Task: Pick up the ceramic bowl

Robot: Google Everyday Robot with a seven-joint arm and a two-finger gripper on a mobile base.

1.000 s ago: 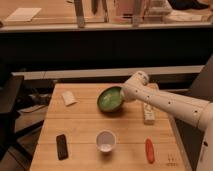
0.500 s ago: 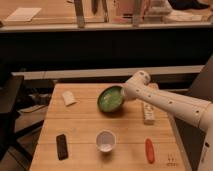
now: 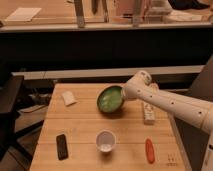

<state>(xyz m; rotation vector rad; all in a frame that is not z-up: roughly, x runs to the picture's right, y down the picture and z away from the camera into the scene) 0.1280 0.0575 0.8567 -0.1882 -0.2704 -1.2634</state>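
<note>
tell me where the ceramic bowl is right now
The ceramic bowl sits tilted at the table's far middle, held at its right rim by the shut pincer, beyond the white cup.

One hand (image 3: 125,95), one ceramic bowl (image 3: 110,98), one white cup (image 3: 105,140), one table (image 3: 80,125).

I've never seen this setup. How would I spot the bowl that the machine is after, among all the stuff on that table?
Look at the far middle of the wooden table, where the white arm ends. The gripper is at the right rim of the ceramic bowl, which sits tilted toward the camera. It is the widest dish there, dark green outside and lighter green inside, unlike the small white cup nearer the front.
</note>
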